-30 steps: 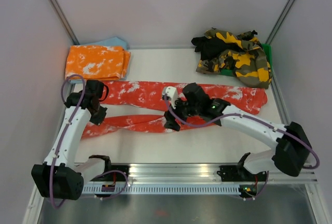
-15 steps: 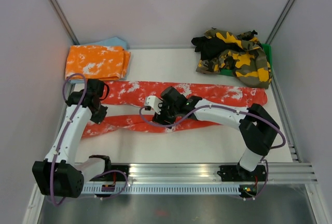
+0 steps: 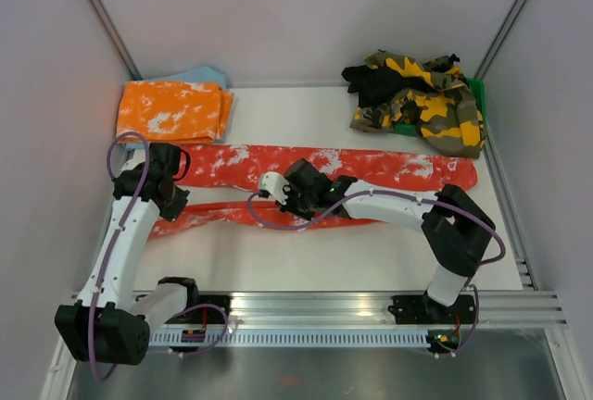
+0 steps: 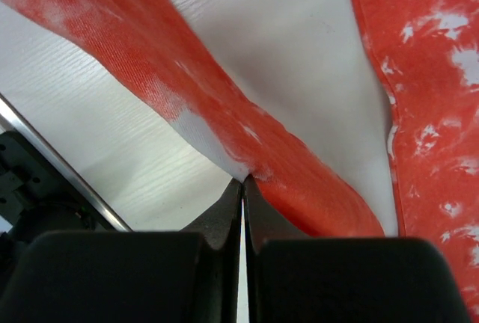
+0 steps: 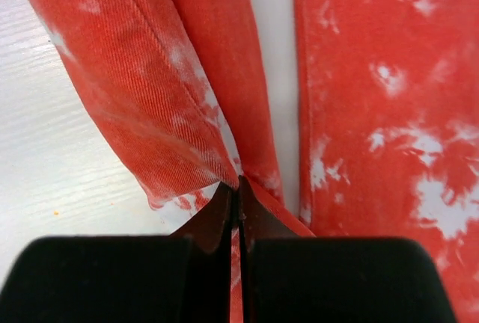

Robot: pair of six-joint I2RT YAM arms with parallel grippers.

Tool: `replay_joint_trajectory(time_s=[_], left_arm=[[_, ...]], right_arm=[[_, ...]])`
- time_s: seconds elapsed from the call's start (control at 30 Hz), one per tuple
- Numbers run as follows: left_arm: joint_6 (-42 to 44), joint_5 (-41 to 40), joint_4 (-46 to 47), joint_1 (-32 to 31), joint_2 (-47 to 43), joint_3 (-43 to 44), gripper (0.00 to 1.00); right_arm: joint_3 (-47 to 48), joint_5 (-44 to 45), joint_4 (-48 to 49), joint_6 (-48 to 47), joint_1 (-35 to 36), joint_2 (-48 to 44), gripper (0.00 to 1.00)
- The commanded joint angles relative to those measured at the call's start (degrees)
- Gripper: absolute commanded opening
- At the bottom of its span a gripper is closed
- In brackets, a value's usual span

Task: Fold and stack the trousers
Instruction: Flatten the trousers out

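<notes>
Right end effector [image 5: 238, 181] on left-right trousers [image 3: 408, 167]

The right gripper [image 5: 239, 182] has come down to the near leg [image 3: 222, 214] and pinched shut on its bunched cloth. Out toward the left gripper [image 4: 243, 181], that leg has drawn thinner and straighter. The right elbow has folded in.

spread trousers [image 3: 241, 164]: table [image 3: 371, 261] centre | folded pair [image 3: 171, 110]: far left, behind them | heaped pairs [image 3: 417, 99]: far right
</notes>
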Motion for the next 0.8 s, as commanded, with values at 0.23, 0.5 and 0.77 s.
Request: replay_joint_trajectory(time_s=[0.23,0.5,0.77], left_arm=[[21.1,-6.6,8.0,0.5,-2.5,5.5,0.02],[25.4,-6.3,1.8,0.5,-4.5,8.4,0.02],[27.0,-8.0,4.9,0.5,-3.6,6.3,0.36]], right_arm=[[3.4,2.3,-4.3,0.3,-0.3,-18.2,0.00],[10.1,-18.1,-19.6,-2.7,-1.2,-6.2,0.00],[11.2,-15.6,-13.9,-1.5,-2.1,1.2,0.02]])
